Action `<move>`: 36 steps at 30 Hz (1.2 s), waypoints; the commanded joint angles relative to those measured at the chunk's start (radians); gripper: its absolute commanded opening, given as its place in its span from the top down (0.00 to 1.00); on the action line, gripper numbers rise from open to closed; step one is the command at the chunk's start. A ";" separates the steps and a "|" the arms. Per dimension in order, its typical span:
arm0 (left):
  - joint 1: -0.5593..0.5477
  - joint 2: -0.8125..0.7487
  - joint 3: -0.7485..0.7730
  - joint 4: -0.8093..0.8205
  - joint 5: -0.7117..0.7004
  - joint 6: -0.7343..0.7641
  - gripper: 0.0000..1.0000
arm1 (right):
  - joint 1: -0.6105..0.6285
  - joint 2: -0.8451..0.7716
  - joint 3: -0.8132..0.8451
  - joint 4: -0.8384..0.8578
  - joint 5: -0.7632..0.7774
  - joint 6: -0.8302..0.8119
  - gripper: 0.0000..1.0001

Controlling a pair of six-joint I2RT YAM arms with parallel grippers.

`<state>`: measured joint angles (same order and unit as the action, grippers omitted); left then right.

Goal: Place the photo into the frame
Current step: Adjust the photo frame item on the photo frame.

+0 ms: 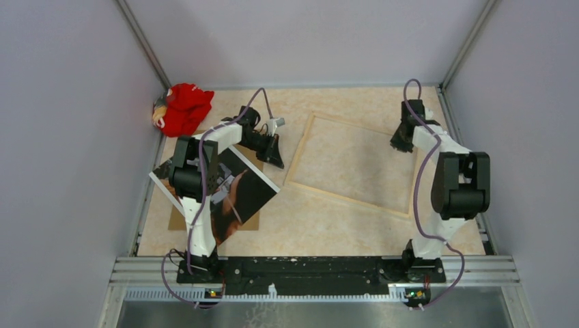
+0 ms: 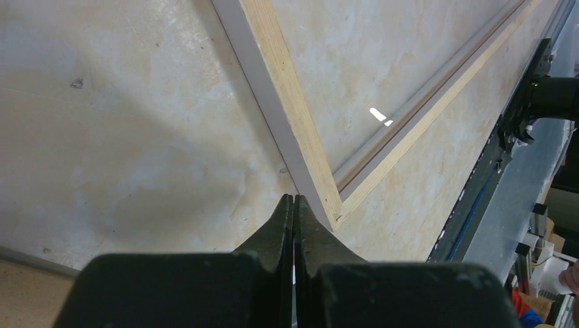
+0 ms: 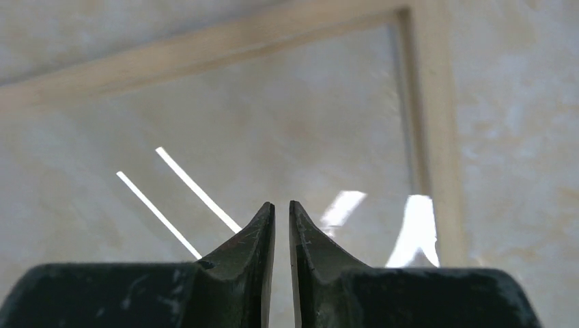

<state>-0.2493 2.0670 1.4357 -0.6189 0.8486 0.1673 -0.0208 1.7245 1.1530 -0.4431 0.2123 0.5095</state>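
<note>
The frame is laid askew, long axis crosswise, between closed left fingers and barely parted right fingers.

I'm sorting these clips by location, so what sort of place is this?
Probably a robot test booth: plain grey walls enclose a table, two arms are bolted to a rail at its near edge, and a frame and photo lie out as props.

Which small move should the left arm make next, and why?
Probably swing the left gripper over to the photo and open it: its jaws are shut on nothing beside the frame corner, and the photo lies outside the frame, on the brown board.
</note>
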 commanded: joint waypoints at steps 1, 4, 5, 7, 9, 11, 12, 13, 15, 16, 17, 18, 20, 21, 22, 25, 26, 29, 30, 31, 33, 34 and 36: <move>0.005 -0.051 0.037 0.003 0.026 0.002 1.00 | 0.066 0.120 0.218 0.026 -0.069 0.025 0.86; 0.005 -0.042 0.042 0.013 0.028 -0.005 1.00 | 0.078 0.211 0.325 0.006 -0.081 0.033 0.86; 0.004 -0.037 0.045 0.013 0.030 -0.006 1.00 | 0.080 0.241 0.360 -0.011 -0.084 0.034 0.86; 0.005 -0.031 0.051 0.010 0.030 -0.005 1.00 | 0.083 0.290 0.404 -0.030 -0.093 0.034 0.86; 0.005 -0.030 0.055 0.007 0.032 -0.002 1.00 | 0.086 0.322 0.413 -0.027 -0.103 0.035 0.87; 0.005 -0.031 0.057 0.007 0.035 -0.002 1.00 | 0.089 0.342 0.407 -0.020 -0.114 0.038 0.87; 0.005 -0.030 0.057 0.008 0.035 -0.002 1.00 | 0.091 0.346 0.401 -0.012 -0.122 0.039 0.88; 0.005 -0.029 0.058 0.009 0.035 -0.002 1.00 | 0.094 0.349 0.394 -0.003 -0.128 0.043 0.88; 0.005 -0.024 0.061 0.013 0.036 -0.005 1.00 | 0.101 0.350 0.387 0.008 -0.134 0.050 0.88; 0.005 -0.022 0.063 0.014 0.036 -0.007 1.00 | 0.106 0.349 0.386 0.010 -0.132 0.052 0.89; 0.005 -0.018 0.068 0.017 0.036 -0.010 1.00 | 0.111 0.345 0.385 0.013 -0.127 0.053 0.89; 0.005 -0.016 0.070 0.018 0.037 -0.011 1.00 | 0.118 0.340 0.385 0.017 -0.124 0.055 0.89; 0.004 -0.010 0.080 0.021 0.037 -0.016 1.00 | 0.121 0.325 0.388 0.019 -0.116 0.064 0.89; 0.005 -0.008 0.083 0.021 0.037 -0.019 1.00 | 0.125 0.315 0.385 0.029 -0.113 0.068 0.89; 0.004 -0.006 0.086 0.025 0.040 -0.022 1.00 | 0.128 0.305 0.383 0.037 -0.114 0.070 0.89; 0.004 -0.004 0.096 0.032 0.041 -0.030 1.00 | 0.149 0.304 0.401 0.031 -0.124 0.073 0.89; 0.004 -0.001 0.099 0.033 0.041 -0.033 1.00 | 0.159 0.307 0.407 0.028 -0.131 0.077 0.89; 0.004 0.006 0.110 0.036 0.043 -0.040 1.00 | 0.192 0.303 0.402 0.043 -0.144 0.091 0.89; 0.004 0.007 0.111 0.036 0.043 -0.041 1.00 | 0.206 0.298 0.397 0.051 -0.140 0.093 0.89; 0.004 0.008 0.112 0.037 0.041 -0.041 1.00 | 0.221 0.299 0.398 0.054 -0.132 0.094 0.89; 0.004 0.009 0.115 0.036 0.042 -0.041 1.00 | 0.242 0.312 0.417 0.047 -0.129 0.094 0.89; 0.004 0.009 0.115 0.037 0.041 -0.041 1.00 | 0.246 0.323 0.428 0.042 -0.130 0.095 0.89; 0.004 0.010 0.115 0.036 0.042 -0.040 1.00 | 0.254 0.341 0.444 0.032 -0.131 0.100 0.89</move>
<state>-0.2493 2.0708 1.5181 -0.6022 0.8669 0.1314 0.2043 2.0819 1.5352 -0.4274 0.0860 0.5896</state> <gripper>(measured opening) 0.005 0.115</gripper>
